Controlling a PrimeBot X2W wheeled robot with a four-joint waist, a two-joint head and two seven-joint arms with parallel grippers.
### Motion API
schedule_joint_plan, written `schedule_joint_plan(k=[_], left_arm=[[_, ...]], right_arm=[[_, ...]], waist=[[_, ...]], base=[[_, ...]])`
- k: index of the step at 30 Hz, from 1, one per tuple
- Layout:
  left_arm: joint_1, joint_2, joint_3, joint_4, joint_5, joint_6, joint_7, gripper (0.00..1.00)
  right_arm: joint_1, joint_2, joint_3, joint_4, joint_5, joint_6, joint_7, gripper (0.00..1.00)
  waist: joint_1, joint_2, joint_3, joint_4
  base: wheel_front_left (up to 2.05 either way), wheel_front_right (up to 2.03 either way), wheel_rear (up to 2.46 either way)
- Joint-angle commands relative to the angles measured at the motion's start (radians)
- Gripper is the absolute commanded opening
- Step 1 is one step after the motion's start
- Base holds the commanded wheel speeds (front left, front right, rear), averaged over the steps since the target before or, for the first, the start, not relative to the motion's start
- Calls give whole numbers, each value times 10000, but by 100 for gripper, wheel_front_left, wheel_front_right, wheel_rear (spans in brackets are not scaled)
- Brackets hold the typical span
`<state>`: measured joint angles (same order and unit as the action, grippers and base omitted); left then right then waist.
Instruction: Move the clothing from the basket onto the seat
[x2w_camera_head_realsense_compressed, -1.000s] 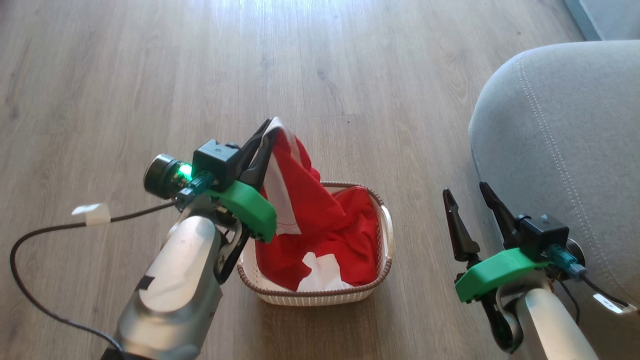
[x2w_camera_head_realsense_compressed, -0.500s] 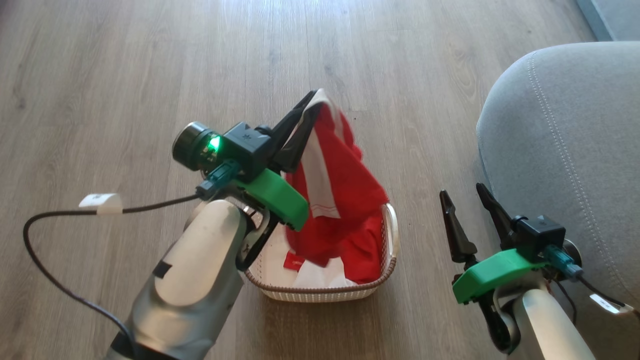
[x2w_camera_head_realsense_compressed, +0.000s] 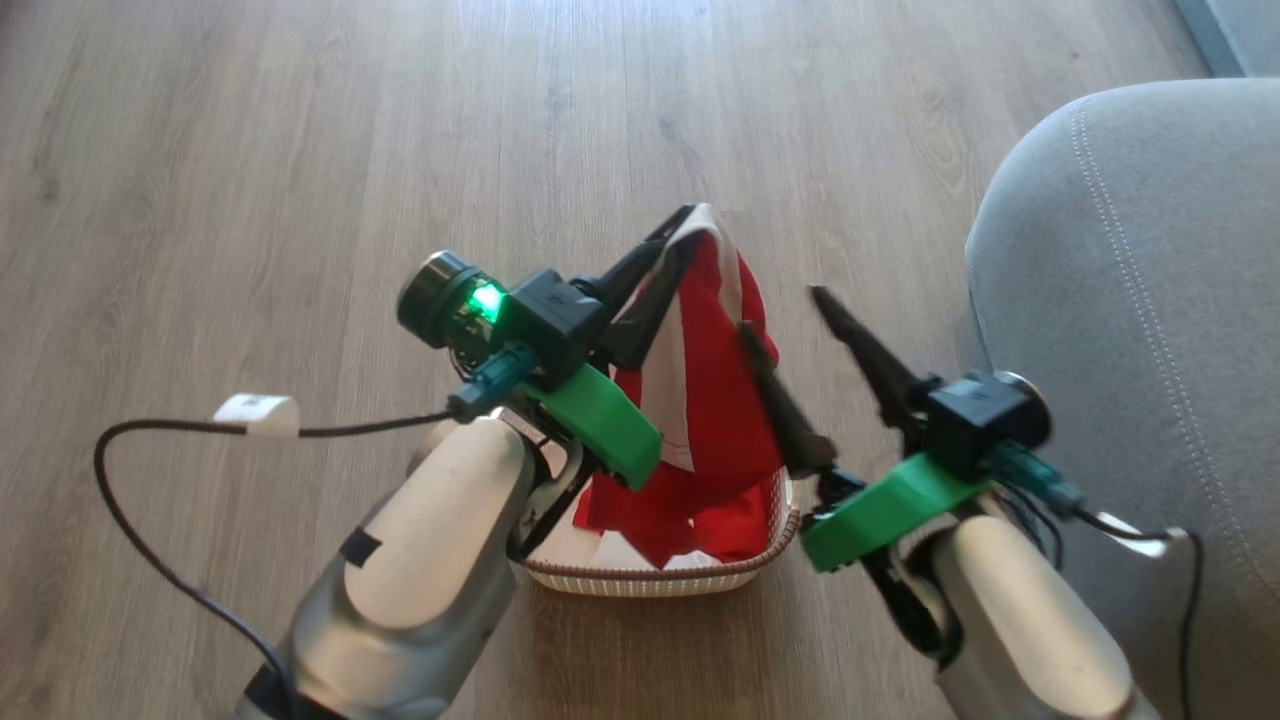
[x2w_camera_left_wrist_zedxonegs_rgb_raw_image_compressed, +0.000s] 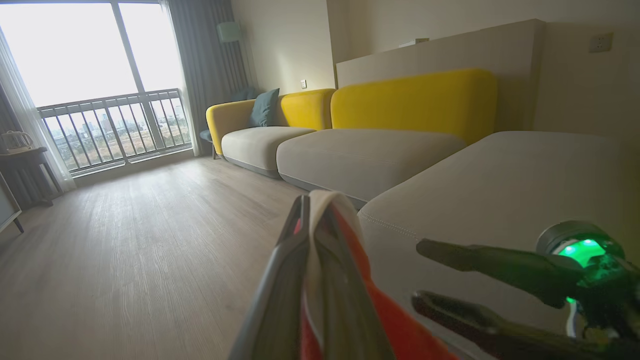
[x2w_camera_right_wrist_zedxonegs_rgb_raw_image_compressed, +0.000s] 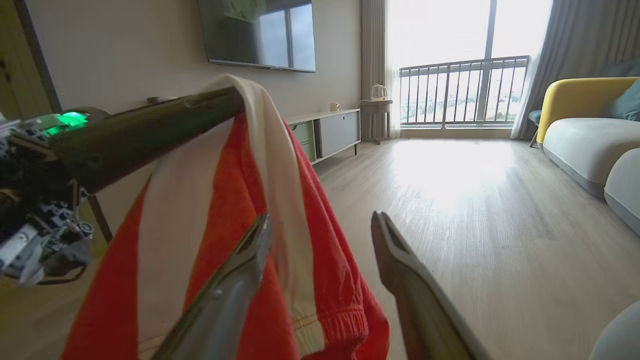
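Hanging above the basket, one red garment with a white panel, part of the clothing, is pinched at its top edge between the closed fingers of the left gripper. Its lower end trails into the basket, where more red and white fabric lies; how many pieces, I cannot tell. The right gripper is above the basket's right rim, fingers spread wide and holding nothing. One finger crosses in front of the hanging cloth; whether it touches is unclear.

The head view shows one basket on the wooden floor, two grippers, and one grey seat well to the basket's right, apart from the clothing. The left wrist view adds a yellow-backed sofa and a balcony window far beyond the basket. The right wrist view adds a wall television and a low cabinet. A black cable loops over the floor left of the basket.
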<state>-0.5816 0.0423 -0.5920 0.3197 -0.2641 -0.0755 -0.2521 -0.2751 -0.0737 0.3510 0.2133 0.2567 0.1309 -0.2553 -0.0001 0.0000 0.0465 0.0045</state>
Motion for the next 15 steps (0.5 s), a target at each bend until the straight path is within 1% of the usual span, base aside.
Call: schedule_joint_plan(k=[1,5,7,9,15], left_arm=[[-589,80,164,-451,-39,64,-97,0],[-598,80,-171,-553,-181,112,-97,0],[-616,80,-339,-596,-247,134,-97,0],[-626,80,-424,-621,-280,143,-97,0],[-652,80,-856,-770,-476,175,-97,0]], right_arm=[[-673,-97,729,-178,196,-2,-65,100],[-1449,-360,1917,443,642,-2,-65,100],[-1847,-471,2295,823,759,-2,-65,100],[-2005,-507,2422,1040,792,-2,-65,100],[-2637,-393,2575,2371,802,-2,-65,100]], waist=[[1,0,18,48],[1,0,34,185],[1,0,31,286],[1,0,29,336],[1,0,-29,675]], base=[[0,0,0],[0,0,0],[0,0,0],[0,0,0],[0,0,0]])
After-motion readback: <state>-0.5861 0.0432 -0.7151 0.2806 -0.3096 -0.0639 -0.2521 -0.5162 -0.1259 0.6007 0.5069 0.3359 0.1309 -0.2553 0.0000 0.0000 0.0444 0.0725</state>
